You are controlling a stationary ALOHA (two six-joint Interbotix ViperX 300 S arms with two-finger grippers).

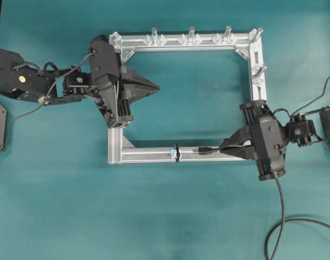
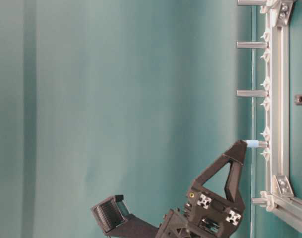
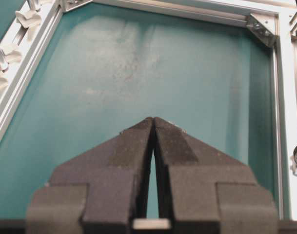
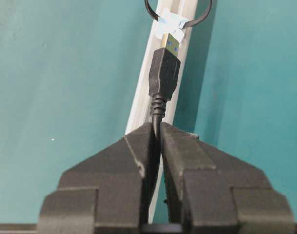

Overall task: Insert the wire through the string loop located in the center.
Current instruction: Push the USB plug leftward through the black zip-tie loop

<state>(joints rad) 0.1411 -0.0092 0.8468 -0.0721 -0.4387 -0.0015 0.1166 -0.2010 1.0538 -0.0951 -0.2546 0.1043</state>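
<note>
Nearest the right wrist camera, the right gripper (image 4: 157, 127), a black two-fingered claw, is clamped narrowly on the wire (image 4: 164, 73), a long thin black round cable ending in a small rectangular plug with a yellowish-metal tip. The grip sits on the cable just behind the ribbed strain relief; the plug projects forward beyond the fingertips, aligned roughly along the silver frame bar (image 4: 138, 105) beneath it. The metal tip lies just short of the string loop (image 4: 177, 19), a small black ring fixed to the bar with a pale-blue piece of tape; whether tip and loop touch cannot be told from this view.

In the overhead view the loop (image 1: 176, 153) stands on the lower bar of the rectangular silver aluminium frame (image 1: 148, 156), about mid-length. The plug (image 1: 204, 150) lies to its right, apart from it, held by the right gripper (image 1: 221, 147). Behind the gripper the cable runs down and curls away at the lower right over the teal table surface (image 1: 72, 206).

The left gripper (image 1: 155, 87), identical in build, hangs inside the frame near its upper left corner. Its fingers (image 3: 133, 146) are fully closed against each other with nothing between them. Upright silver pegs (image 1: 191, 33) line the frame's top bar and upper right side
</note>
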